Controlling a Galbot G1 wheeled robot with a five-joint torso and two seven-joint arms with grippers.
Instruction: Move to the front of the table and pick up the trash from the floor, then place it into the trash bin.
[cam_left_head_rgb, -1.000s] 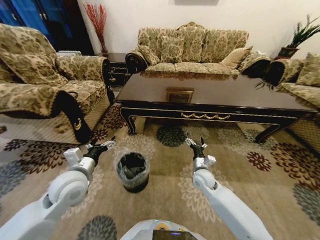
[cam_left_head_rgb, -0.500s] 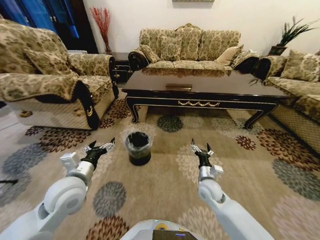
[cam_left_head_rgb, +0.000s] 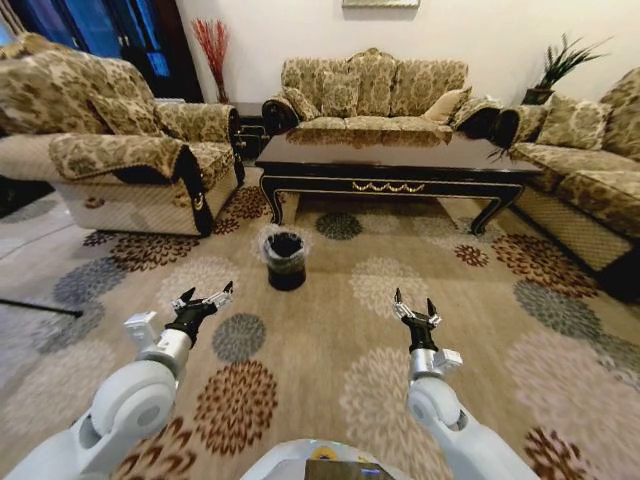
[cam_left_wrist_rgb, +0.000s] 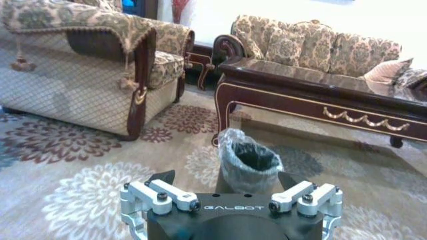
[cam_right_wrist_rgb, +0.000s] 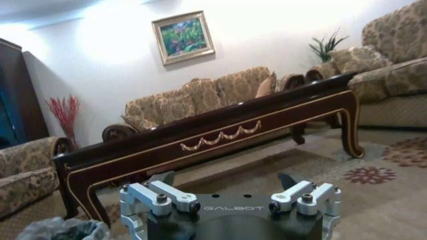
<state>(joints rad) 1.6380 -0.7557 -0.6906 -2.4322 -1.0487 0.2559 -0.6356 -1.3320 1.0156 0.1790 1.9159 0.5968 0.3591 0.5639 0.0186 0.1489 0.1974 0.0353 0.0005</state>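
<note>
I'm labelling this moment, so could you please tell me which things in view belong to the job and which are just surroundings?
Part of the job:
- table
- trash bin
- left gripper, open
- right gripper, open

Just surroundings:
- sofa
- armchair
- floral carpet
- potted plant
- framed painting

A floral-patterned carpet (cam_left_head_rgb: 330, 330) covers the floor. A gold-patterned sofa (cam_left_head_rgb: 372, 92) stands at the far wall, an armchair (cam_left_head_rgb: 120, 150) on the left, another sofa (cam_left_head_rgb: 590, 160) on the right. Red branches (cam_left_head_rgb: 212, 40) far left; a potted plant (cam_left_head_rgb: 560, 62) far right.
</note>
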